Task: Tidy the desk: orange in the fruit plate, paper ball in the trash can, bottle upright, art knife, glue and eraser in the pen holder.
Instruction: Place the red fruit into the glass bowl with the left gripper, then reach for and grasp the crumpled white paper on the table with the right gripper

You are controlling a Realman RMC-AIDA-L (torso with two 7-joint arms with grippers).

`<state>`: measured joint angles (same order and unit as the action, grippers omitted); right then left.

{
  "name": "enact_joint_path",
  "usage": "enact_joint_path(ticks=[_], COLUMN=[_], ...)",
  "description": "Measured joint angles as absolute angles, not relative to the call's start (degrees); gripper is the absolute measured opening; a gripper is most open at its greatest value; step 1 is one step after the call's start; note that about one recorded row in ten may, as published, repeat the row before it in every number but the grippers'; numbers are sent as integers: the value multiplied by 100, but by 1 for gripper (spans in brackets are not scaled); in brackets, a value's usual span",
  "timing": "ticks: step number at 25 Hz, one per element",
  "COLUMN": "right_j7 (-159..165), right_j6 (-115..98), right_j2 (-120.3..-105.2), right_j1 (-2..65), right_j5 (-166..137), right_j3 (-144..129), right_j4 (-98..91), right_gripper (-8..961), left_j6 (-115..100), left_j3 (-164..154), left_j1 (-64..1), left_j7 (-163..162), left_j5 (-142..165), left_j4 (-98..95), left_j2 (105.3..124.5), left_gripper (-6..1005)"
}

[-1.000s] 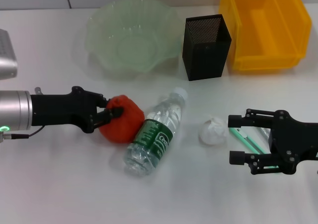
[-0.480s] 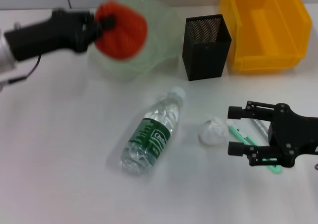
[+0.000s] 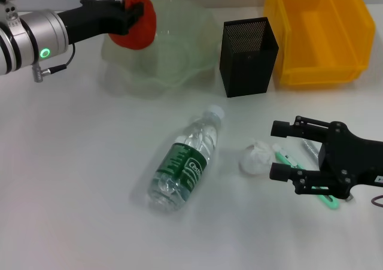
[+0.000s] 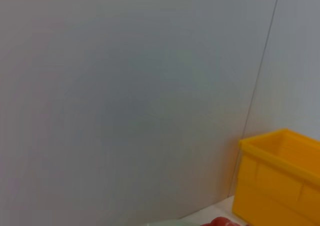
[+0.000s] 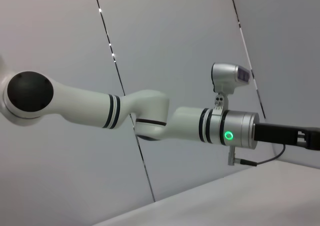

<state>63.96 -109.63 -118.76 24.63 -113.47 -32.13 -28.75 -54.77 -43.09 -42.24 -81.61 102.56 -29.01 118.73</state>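
Note:
My left gripper (image 3: 136, 8) is shut on the orange (image 3: 135, 28) and holds it above the left rim of the pale green fruit plate (image 3: 173, 54) at the back. A clear bottle (image 3: 184, 160) with a green label lies on its side mid-table. A white paper ball (image 3: 254, 157) lies right of it. My right gripper (image 3: 276, 151) is open, its fingers on either side of the space just right of the paper ball, over a green art knife (image 3: 326, 199). The black mesh pen holder (image 3: 248, 55) stands at the back. A sliver of the orange (image 4: 222, 222) shows in the left wrist view.
A yellow bin (image 3: 317, 30) stands at the back right, also in the left wrist view (image 4: 280, 178). The right wrist view shows only my left arm (image 5: 150, 118) against the wall.
My left gripper lifted the orange off the table beside the bottle and carried it back over the fruit plate's left rim. My right gripper edged left toward the paper ball.

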Motion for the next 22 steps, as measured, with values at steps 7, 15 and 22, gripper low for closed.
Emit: enact_joint_path(ticks=[7, 15, 22], right_j7=[6311, 6307, 7526], right_j6=[-10922, -10869, -10890], right_j2=[-11886, -11888, -11721], right_j1=[2514, 2572, 2569], right_j5=[-11311, -11302, -11298], right_j3=[-3216, -3155, -2741], right_j4=[-2785, -2744, -3565], right_gripper=[764, 761, 758], left_j6=[-5584, -6974, -9319], left_j3=[-4325, -4329, -4481], left_j1=[-4115, -3695, -2771], left_j7=[-8106, -7929, -7478], left_j5=[9839, 9482, 10066], left_j4=[-2891, -3068, -3324], left_j2=[11870, 11800, 11511], left_gripper=[357, 574, 721])
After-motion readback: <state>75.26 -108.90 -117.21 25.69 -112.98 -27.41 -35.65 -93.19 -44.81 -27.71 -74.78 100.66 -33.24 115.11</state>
